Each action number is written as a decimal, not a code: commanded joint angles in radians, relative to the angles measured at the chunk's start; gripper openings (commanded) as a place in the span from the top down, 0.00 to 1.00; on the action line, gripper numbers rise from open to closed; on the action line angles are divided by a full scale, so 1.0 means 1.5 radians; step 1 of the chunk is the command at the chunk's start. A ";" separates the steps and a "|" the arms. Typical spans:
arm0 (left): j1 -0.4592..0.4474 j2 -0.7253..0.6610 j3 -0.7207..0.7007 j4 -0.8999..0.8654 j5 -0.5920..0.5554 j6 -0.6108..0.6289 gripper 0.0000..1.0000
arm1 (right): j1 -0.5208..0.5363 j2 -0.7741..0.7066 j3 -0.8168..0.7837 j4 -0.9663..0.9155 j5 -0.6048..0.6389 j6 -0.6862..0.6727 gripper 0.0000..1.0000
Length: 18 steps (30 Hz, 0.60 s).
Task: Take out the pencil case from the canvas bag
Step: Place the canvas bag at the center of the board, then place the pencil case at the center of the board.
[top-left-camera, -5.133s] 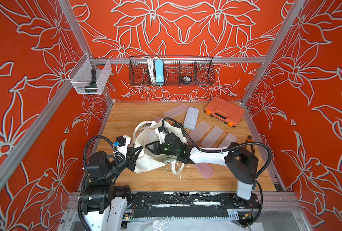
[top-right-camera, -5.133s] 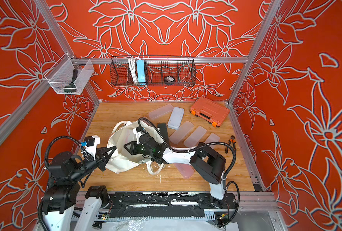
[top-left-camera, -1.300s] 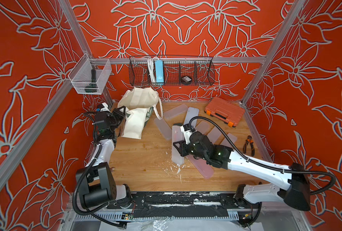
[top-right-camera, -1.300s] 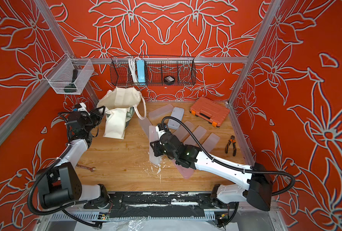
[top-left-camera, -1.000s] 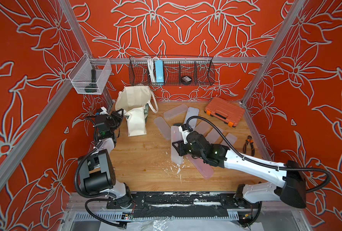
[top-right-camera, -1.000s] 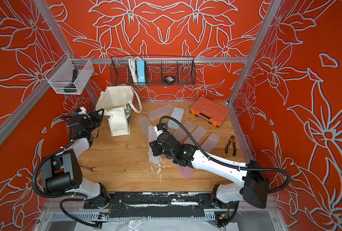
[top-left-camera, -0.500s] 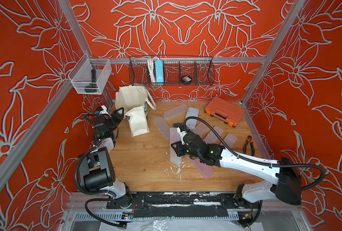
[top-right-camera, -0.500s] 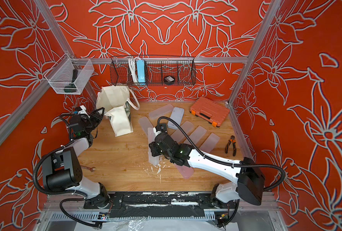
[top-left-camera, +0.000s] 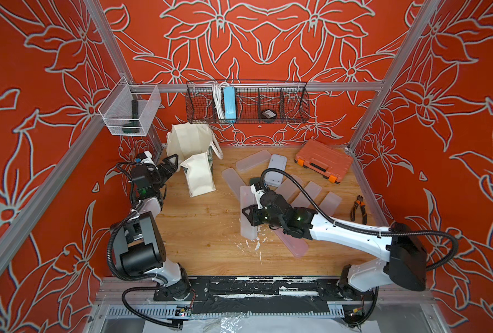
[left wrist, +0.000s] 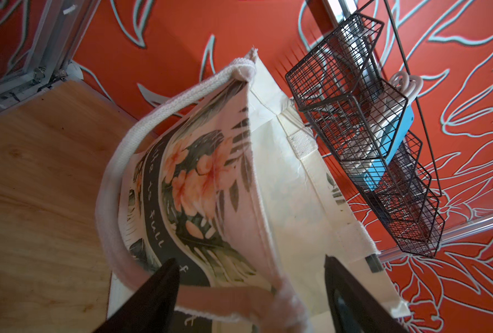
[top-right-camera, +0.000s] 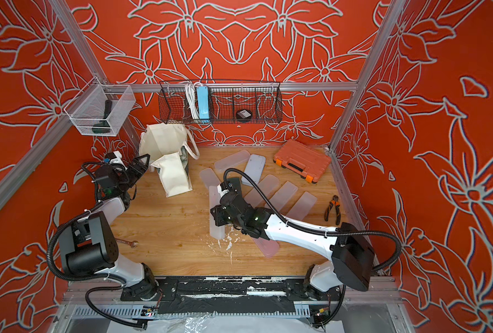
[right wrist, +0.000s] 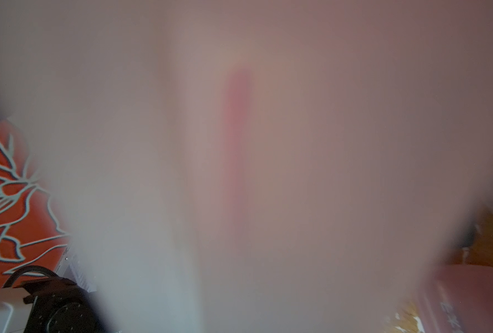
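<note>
Pencil case [top-left-camera: 246, 197]: long, flat, frosted whitish box with rounded ends; centre of the frame in both top views, well apart from the bag, over the wooden table [top-left-camera: 205, 227].
Grip on it: right gripper [top-left-camera: 249, 216] closed narrow across its middle, as far as the top views show; lifted or resting on the wood, impossible to tell.
Right wrist view: almost filled by a blurred pale surface with a faint pink streak, judged to be the same case pressed close to the lens.
Canvas bag [top-left-camera: 187, 141]: upper left of the floor, against the back wall under the wire basket [top-left-camera: 246, 101]; cream cloth, slumped, lower part folded forward onto the wood.
Bag detail: thick white handle [left wrist: 115, 184] looped beside a dark floral panel [left wrist: 193, 184] in the left wrist view.
Left gripper [left wrist: 251, 299]: fingers [left wrist: 159, 294] spread wide, a strip of bag cloth lying between them, unpinched.
Done: case out of the bag, judged from the gap between the two.
Left: setting the case down and letting go, probably little else.
Doubt: several other frosted cases [top-left-camera: 254, 161] and a pink case [top-left-camera: 295, 249] scattered nearby, so identity of the task's case judged from the grip alone.
</note>
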 commanded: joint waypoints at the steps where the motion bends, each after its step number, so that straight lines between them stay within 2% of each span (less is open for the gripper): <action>1: 0.002 -0.016 0.004 -0.023 0.014 0.033 0.21 | -0.003 0.039 -0.005 0.049 -0.062 0.023 0.85; 7: 0.002 -0.035 0.003 -0.041 0.011 0.052 0.20 | -0.003 0.134 0.057 0.025 -0.143 0.027 0.85; 18: 0.002 -0.062 0.004 -0.082 0.000 0.089 0.18 | -0.008 0.248 0.133 -0.028 -0.227 0.044 0.84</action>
